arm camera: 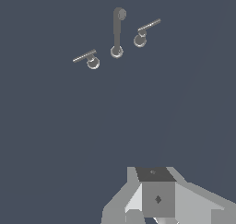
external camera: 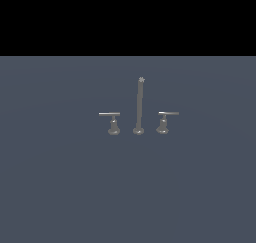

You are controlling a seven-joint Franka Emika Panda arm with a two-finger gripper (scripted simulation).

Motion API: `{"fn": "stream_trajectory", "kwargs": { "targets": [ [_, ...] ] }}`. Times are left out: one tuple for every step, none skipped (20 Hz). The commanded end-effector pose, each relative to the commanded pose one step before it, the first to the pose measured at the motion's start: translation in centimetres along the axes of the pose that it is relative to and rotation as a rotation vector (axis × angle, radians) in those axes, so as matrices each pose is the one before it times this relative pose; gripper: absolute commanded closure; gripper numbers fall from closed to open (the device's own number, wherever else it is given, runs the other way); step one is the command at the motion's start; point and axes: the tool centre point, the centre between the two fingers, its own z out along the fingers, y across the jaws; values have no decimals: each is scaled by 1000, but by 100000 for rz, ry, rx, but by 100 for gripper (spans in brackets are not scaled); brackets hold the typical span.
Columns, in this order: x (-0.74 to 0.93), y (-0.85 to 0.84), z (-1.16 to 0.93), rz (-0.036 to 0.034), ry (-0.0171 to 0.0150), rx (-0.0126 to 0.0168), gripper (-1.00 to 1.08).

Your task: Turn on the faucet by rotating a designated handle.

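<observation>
Gripper well apart from faucet, finger spread cannot be told; designated handle beside spout, bar pointing away from it.

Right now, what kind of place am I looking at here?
Probably a bare simulated test scene, not a real kitchen or bathroom: a flat, featureless grey floor, a black void behind it, and a lone faucet with two lever handles and no sink.

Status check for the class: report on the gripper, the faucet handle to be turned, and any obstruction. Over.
Gripper far from the faucet, holding nothing; jaw state unclear. Designated handle untouched, bar pointing to the exterior view's left. Nothing in the way.
</observation>
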Motion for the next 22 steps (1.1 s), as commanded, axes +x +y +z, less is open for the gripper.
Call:
{"fn": "stream_trajectory", "kwargs": {
  "targets": [
    [500, -1247, 1444, 5373, -105, 172, 108],
    [204, -498, 566, 2085, -45, 50, 108],
    [205, -499, 566, 2084, -46, 51, 108],
    [206, -499, 566, 2082, -46, 53, 108],
    [206, -500, 565, 2077, -47, 54, 108],
    [207, -499, 564, 2074, -48, 55, 108],
    [206, -499, 562, 2066, -48, 56, 108],
    [207, -497, 560, 2059, -49, 57, 108],
    [207, -496, 558, 2049, -50, 58, 108],
    [206, -494, 555, 2038, -50, 58, 108],
    [206, -491, 551, 2026, -50, 59, 108],
    [206, -488, 547, 2013, -50, 59, 108],
    [205, -485, 543, 1997, -50, 59, 108],
    [205, -481, 538, 1981, -50, 59, 108],
    [204, -477, 533, 1964, -49, 58, 108],
    [204, -472, 528, 1947, -48, 57, 108],
    [202, -468, 523, 1927, -47, 56, 108],
    [201, -463, 517, 1907, -45, 55, 108],
    [201, -458, 512, 1890, -44, 53, 108],
    [200, -453, 506, 1870, -42, 51, 108],
    [200, -448, 501, 1853, -39, 49, 108],
    [198, -444, 496, 1834, -37, 46, 108]
  ]
}}
